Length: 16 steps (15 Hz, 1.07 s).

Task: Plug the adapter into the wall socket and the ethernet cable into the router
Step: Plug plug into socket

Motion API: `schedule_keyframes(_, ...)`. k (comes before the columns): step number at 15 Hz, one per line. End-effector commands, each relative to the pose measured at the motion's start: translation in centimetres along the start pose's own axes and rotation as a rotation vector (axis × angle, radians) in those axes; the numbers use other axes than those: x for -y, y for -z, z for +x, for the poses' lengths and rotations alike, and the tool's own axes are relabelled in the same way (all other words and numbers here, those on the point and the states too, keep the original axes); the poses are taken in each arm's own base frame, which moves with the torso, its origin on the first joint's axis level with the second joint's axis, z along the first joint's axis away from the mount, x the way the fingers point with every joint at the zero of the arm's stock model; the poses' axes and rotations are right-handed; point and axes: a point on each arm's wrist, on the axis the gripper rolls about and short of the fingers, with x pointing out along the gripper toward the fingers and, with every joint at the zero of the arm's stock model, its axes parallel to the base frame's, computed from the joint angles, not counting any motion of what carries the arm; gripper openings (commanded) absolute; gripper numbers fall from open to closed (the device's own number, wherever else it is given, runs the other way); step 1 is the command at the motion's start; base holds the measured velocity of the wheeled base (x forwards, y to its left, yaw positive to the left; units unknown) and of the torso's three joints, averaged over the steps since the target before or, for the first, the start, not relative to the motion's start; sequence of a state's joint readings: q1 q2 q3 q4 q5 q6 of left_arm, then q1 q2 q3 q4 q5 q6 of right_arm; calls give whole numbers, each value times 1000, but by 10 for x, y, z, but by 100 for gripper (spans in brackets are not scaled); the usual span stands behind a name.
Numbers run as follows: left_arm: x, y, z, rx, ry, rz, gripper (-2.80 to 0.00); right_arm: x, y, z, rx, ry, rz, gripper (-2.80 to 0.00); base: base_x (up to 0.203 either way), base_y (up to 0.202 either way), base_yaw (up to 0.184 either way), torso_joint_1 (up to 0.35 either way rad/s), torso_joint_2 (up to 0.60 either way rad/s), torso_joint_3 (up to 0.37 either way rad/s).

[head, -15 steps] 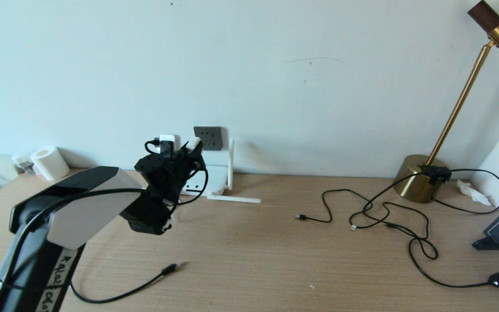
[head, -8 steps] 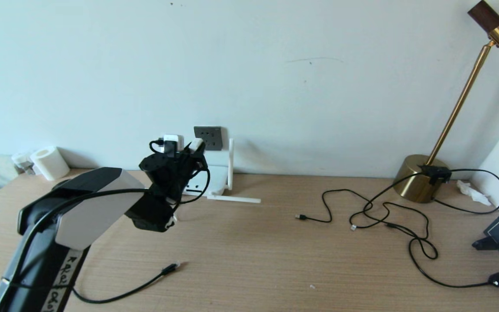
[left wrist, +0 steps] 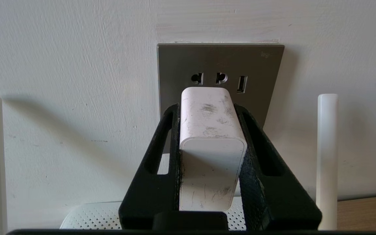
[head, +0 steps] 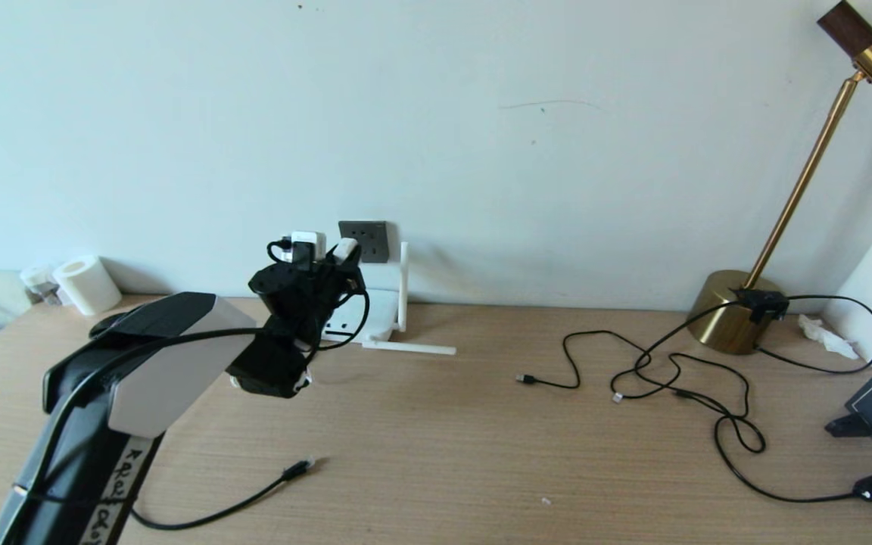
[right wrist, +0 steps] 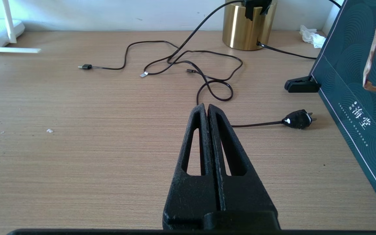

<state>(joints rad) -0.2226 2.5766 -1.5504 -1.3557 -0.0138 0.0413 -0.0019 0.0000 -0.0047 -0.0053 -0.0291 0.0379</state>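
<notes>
1. Left edge, head view: a paper roll (head: pixel 88 283) lies at the back of the tabletop (head: pixel 436 446) against the wall; the small items beside it are too indistinct to identify.
2. Lower left, head view: the left arm rises from the frame edge and is cut off there. Its bulk hides part of the ethernet cable (head: pixel 254 496), whose plug end lies free on the tabletop, lower centre-left.
3. Centre-left, head view: the left end effector (head: pixel 320 253) is raised just in front of the wall socket (head: pixel 364 241). In the left wrist view its fingers (left wrist: pixel 258 153) are clamped on both sides of the adapter (left wrist: pixel 211 147). The adapter covers the lower part of the socket plate; its pins and any contact with the plate are hidden. Two round holes and one slot remain visible above it.
4. Below the socket, head view: the router (head: pixel 375 314) is largely hidden behind the end effector; one antenna stands upright, another lies flat on the tabletop.
5. Centre-right, head view: thin black cables (head: pixel 678 378) lie tangled on the wood-grain tabletop.
6. Right, head view: a brass lamp (head: pixel 735 310) stands near the wall, its head cut off by the frame.
7. Right wrist view: the right end effector (right wrist: pixel 207 109) hovers over bare tabletop, fingers pressed together and holding nothing. A dark green box (right wrist: pixel 361 98) is cut off at the right edge.
8. Room: plain pale wall with faint marks.
</notes>
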Motion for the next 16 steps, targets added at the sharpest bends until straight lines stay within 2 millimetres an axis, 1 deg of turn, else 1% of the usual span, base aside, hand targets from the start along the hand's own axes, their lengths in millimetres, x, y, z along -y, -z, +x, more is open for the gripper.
schedule_keyframes(1, 0, 1, 3, 16, -1, 0, -280, 0, 0, 0, -1, 0, 0, -280, 0, 0, 0, 0, 0, 0)
schedule_keyframes(8, 0, 2, 13, 22, -1, 0, -280, 0, 0, 0, 1, 0, 0, -280, 0, 0, 0, 0, 0, 0)
schedule_keyframes(16, 2, 2, 14, 25, 3, 1, -280, 0, 0, 0, 1, 0, 0, -280, 0, 0, 0, 0, 0, 0)
